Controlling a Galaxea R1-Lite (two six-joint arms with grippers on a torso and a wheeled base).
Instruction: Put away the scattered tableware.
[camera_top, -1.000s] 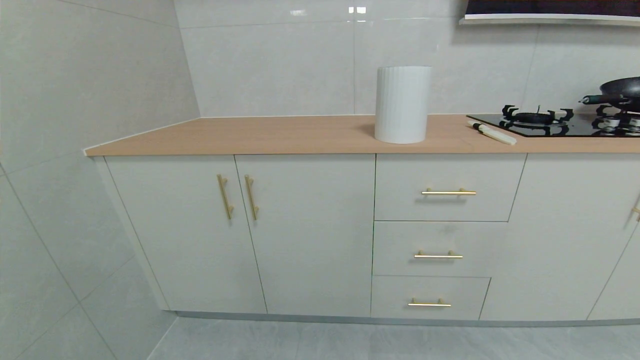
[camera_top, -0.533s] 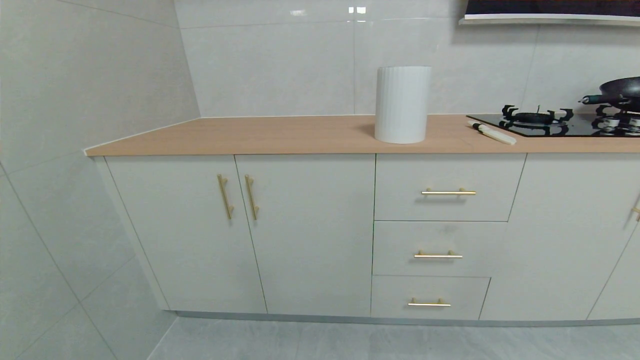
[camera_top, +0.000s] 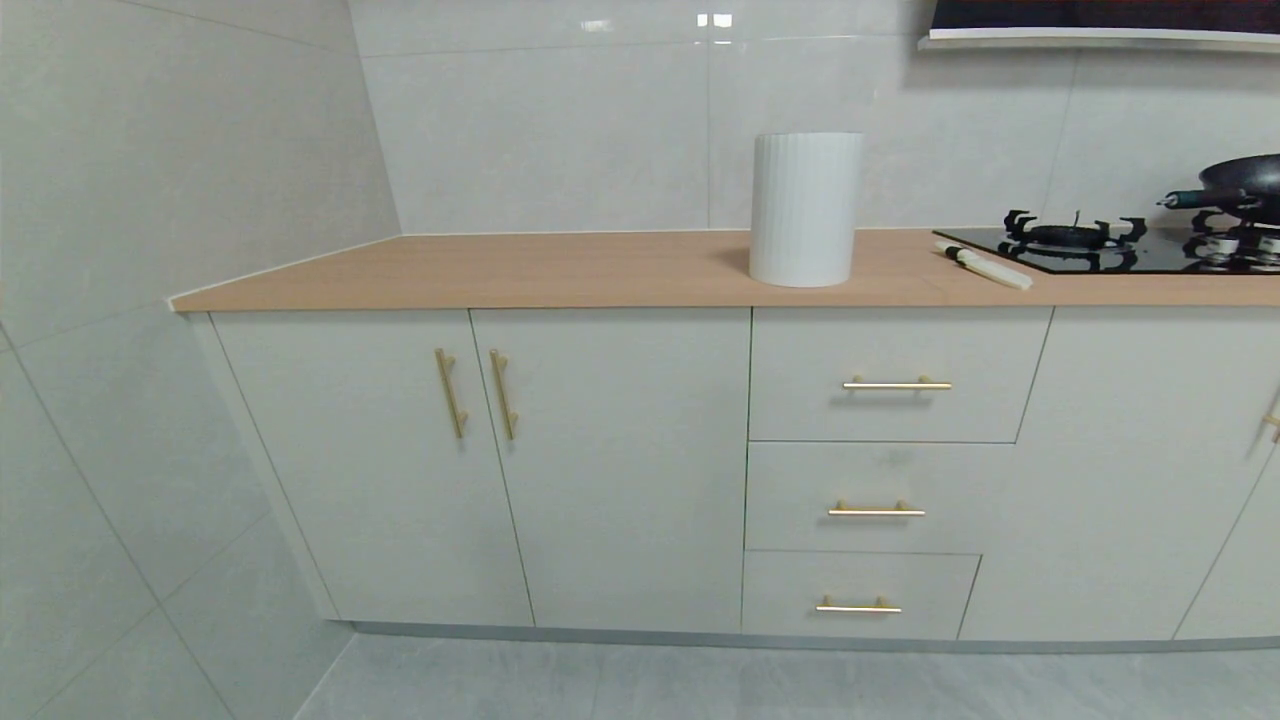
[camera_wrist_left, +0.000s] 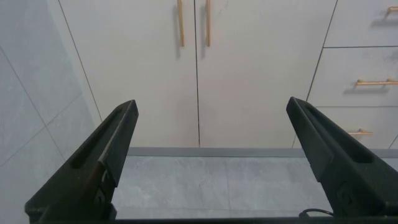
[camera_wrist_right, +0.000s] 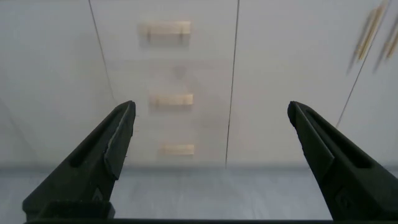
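1. Your task thing, a pale utensil (camera_top: 985, 267), lies flat on the counter (camera_top: 560, 270) towards the right. It sits just beside the near left corner of the black hob (camera_top: 1150, 262). You cannot tell what kind of utensil it is.
2. A white ribbed holder (camera_top: 805, 210) stands upright on the counter. It is left of the utensil, near it but apart.
3. On the hob, a bare burner (camera_top: 1072, 235) sits at the left. A dark pan (camera_top: 1240, 180) rests over the burner at the far right edge.
4. Below the counter you have two doors (camera_top: 600, 460) on the left, their gold handles side by side. Right of them is a stack of three drawers (camera_top: 890, 350). All are closed.
5. Your left gripper (camera_wrist_left: 210, 107) has its fingers spread wide with nothing between them. It hangs low in front of the two doors, with the floor (camera_wrist_left: 217, 186) under it.
6. Your right gripper (camera_wrist_right: 210, 107) also has its fingers spread wide and holds nothing. It faces the drawer stack, well below the counter and apart from the utensil.
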